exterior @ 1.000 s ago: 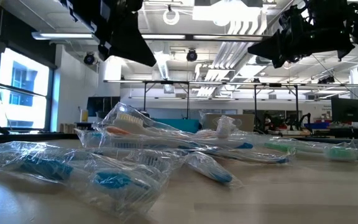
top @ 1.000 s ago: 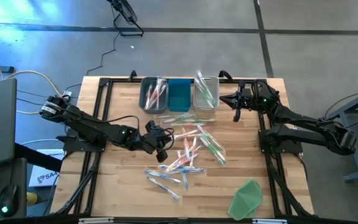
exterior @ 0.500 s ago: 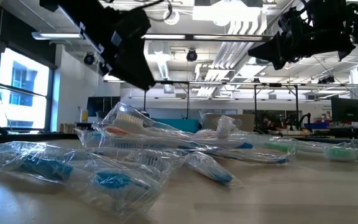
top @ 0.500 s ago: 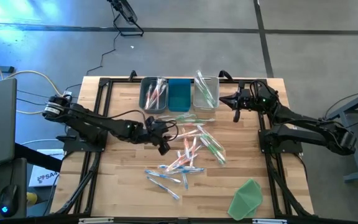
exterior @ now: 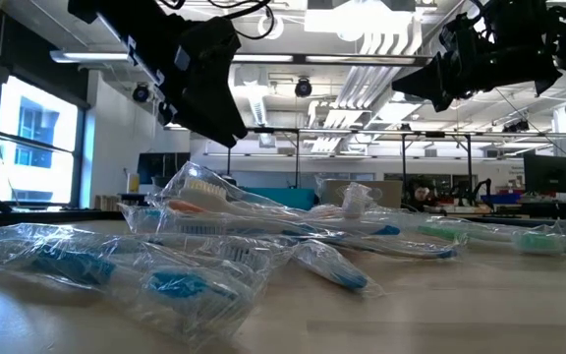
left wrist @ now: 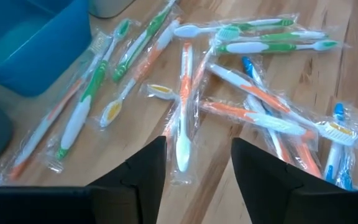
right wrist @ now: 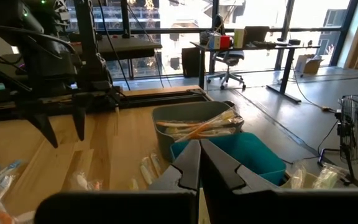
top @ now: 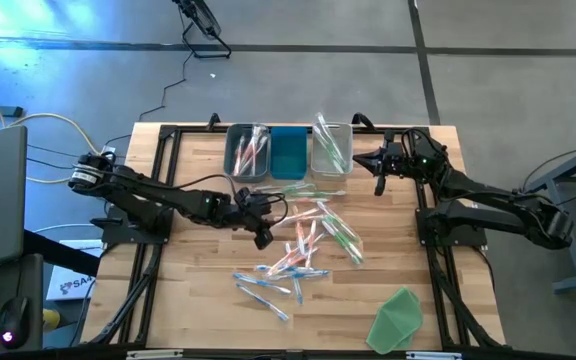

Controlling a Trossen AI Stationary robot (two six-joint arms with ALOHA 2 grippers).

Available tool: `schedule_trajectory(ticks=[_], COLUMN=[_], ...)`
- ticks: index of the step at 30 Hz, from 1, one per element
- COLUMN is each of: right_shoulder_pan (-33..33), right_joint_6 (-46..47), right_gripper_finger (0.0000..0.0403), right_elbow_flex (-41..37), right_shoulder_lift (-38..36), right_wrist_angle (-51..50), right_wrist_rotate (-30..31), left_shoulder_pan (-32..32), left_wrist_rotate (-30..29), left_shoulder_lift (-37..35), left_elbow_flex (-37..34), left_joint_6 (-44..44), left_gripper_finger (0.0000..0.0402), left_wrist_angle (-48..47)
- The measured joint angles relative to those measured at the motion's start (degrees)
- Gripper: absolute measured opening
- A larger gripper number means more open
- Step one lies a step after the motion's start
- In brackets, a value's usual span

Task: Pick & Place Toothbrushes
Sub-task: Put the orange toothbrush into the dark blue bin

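Observation:
Several toothbrushes (top: 308, 240) in clear wrappers, orange, green and blue, lie scattered flat on the middle of the wooden table. My left gripper (top: 264, 232) hovers open above the pile's left edge, pointing slantwise down. In the left wrist view its fingers (left wrist: 197, 171) stand apart above an orange and white toothbrush (left wrist: 183, 118), touching nothing. My right gripper (top: 378, 166) hangs shut and level at the back right, beside the bins, holding nothing (right wrist: 199, 165).
Three bins stand in a row at the table's far edge. The left grey bin (top: 248, 150) holds orange toothbrushes, the blue bin (top: 289, 152) is in the middle, and the right grey bin (top: 331, 148) holds green ones. A green cloth (top: 398, 318) lies near the front right corner.
My left gripper has hardly moved sideways, staying over the left edge of the toothbrush pile. It has sunk slightly and opened. Over the last half second it has kept still. The toothbrushes have not moved.

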Motion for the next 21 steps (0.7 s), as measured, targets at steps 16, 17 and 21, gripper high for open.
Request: schedule_trajectory(ticks=[16, 17, 21], right_shoulder_pan=[-0.01, -0.02, -0.02], right_joint_6=[-0.02, 0.00, 0.00], right_gripper_finger=[0.0002, 0.0002, 0.0002], right_elbow_flex=[0.00, 0.00, 0.00], right_shoulder_lift=[0.00, 0.00, -0.02], right_wrist_angle=[0.02, 0.01, 0.07], right_wrist_rotate=[0.00, 0.00, 0.00], left_shoulder_pan=[0.00, 0.00, 0.00], left_wrist_rotate=[0.00, -0.03, -0.07], left_shoulder_lift=[2.07, 2.74, 5.10], left_elbow_flex=[-0.16, -0.19, -0.11], left_joint_6=[-3.48, -3.48, -3.03], left_gripper_finger=[0.0177, 0.0177, 0.0177], left_wrist_angle=[0.06, 0.73, 3.72])
